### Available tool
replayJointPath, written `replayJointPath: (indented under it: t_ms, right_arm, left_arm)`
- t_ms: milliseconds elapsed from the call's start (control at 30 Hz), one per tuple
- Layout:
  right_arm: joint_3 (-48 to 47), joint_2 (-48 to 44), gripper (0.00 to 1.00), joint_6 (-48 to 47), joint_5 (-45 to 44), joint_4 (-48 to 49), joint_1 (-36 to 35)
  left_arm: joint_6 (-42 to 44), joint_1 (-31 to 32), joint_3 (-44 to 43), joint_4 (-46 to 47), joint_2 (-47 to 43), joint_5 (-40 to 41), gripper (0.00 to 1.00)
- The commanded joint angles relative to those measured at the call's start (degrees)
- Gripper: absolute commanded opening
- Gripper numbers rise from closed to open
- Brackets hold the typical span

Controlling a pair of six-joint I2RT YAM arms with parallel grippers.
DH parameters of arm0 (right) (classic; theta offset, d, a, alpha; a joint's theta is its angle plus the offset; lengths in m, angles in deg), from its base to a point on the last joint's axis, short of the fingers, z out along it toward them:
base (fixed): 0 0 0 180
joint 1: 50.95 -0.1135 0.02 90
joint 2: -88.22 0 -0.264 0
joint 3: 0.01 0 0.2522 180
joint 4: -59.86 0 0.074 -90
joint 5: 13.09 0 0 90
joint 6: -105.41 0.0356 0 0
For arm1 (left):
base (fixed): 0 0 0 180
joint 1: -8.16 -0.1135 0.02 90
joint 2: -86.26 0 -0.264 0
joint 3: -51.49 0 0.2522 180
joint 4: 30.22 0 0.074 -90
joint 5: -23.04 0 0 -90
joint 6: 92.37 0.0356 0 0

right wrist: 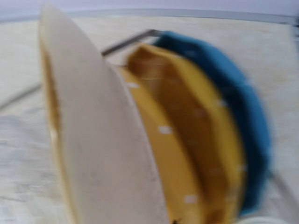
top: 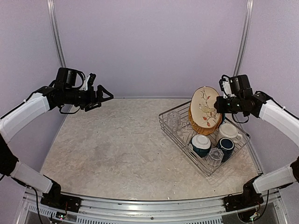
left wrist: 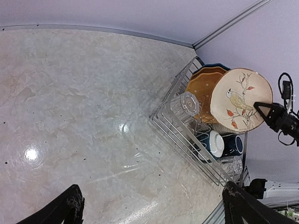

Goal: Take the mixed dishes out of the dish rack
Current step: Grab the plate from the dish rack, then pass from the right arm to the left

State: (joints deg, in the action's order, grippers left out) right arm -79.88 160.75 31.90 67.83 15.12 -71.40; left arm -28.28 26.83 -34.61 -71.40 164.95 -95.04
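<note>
My right gripper (top: 218,106) is shut on the rim of the cream floral plate (top: 204,106), which stands on edge and raised over the dish rack (top: 180,142). Behind it the orange plates (right wrist: 187,154) and the blue plate (right wrist: 233,93) stand in the tines. The rack also holds a teal bowl (top: 201,144), a navy mug (top: 226,145), a cream mug (top: 229,131) and two clear glasses (top: 173,119) (top: 215,155). My left gripper (top: 105,95) hangs open and holds nothing, high over the table's far left, well away from the rack (left wrist: 187,140).
The marbled tabletop (top: 117,144) stretches left of the rack. Lavender walls with metal corner posts (top: 57,37) close in the back and sides. A metal rail (top: 154,207) runs along the near edge between the arm bases.
</note>
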Motion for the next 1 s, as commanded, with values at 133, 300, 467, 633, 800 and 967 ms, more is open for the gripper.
replayJointPath:
  t_ms: [133,300,467,633,800,967]
  right_arm:
    - [1.3,-4.6,0.0,13.6,8.9,13.1,-1.1]
    - [2.1,-6.7,0.0,15.9,10.8,15.4,-1.0]
    - [4.7,-9.0,0.0,19.6,19.4,20.9,-0.9]
    - [9.6,-9.6,0.0,25.3,31.4,30.7,-1.0]
    - [13.4,-9.0,0.0,31.3,37.8,39.5,-1.1]
    - [15.7,-8.4,0.0,33.9,40.0,43.6,-1.1]
  left_arm:
    - [-1.3,-0.1,1.1,2.7,-1.7,-2.5,0.99]
    - [-5.0,2.0,0.6,4.8,-1.1,-3.7,0.99]
    - [-15.8,6.3,0.5,14.1,1.2,-8.7,0.99]
    - [-23.4,11.4,-2.3,26.2,7.6,-13.2,0.99]
    - [-28.7,15.8,-8.5,32.0,16.9,-16.5,0.97]
    - [-30.1,18.4,-12.0,32.2,23.0,-16.9,0.94]
